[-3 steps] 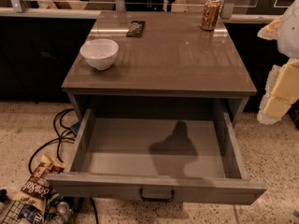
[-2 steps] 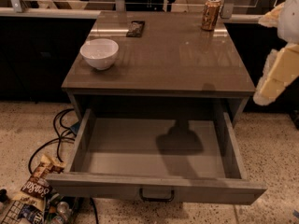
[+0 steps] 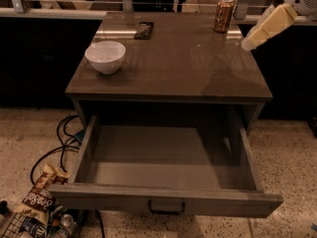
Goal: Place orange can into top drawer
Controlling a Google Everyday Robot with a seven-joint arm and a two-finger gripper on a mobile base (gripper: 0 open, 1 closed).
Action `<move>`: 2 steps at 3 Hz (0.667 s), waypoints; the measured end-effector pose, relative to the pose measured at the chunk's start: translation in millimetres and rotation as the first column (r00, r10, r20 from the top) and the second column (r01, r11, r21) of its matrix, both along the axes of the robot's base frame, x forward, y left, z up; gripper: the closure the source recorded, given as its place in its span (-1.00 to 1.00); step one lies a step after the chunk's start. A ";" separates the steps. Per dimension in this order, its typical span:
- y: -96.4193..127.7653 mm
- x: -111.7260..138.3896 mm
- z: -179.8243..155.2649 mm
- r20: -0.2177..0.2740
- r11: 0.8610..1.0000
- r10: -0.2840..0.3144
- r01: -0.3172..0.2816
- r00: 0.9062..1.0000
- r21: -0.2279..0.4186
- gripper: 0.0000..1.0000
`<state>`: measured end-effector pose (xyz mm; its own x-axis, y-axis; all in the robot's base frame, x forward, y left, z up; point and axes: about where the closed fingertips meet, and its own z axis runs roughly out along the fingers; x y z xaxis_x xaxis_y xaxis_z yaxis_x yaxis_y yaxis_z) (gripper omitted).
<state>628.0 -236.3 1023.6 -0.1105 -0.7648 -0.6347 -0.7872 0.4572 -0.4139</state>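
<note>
**Desk:** Where is the can?

**Me:** The orange can [image 3: 224,15] stands upright near the far right corner of the worktop [image 3: 188,68], close to the back edge. My tool [image 3: 257,33] hangs just to its right, above the worktop's right side, and isn't touching it. It is released, not clenched.

**Desk:** What worries you?

**Me:** If I come in from the side I could clip the can. It's narrow and tall, so I'd expect it to tip or slide off the back. Then there's the carry. The top drawer [image 3: 163,198] is pulled out at the front, well apart from the can. If I drop too early, the can lands on the worktop's front edge.
</note>
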 end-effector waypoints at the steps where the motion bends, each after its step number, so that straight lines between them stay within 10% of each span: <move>1: -1.1 23.0 14.5 0.098 0.984 -0.078 0.061 0.992 0.168 -1.00; 2: 7.1 11.0 3.7 0.081 0.937 -0.182 0.148 0.980 0.315 -1.00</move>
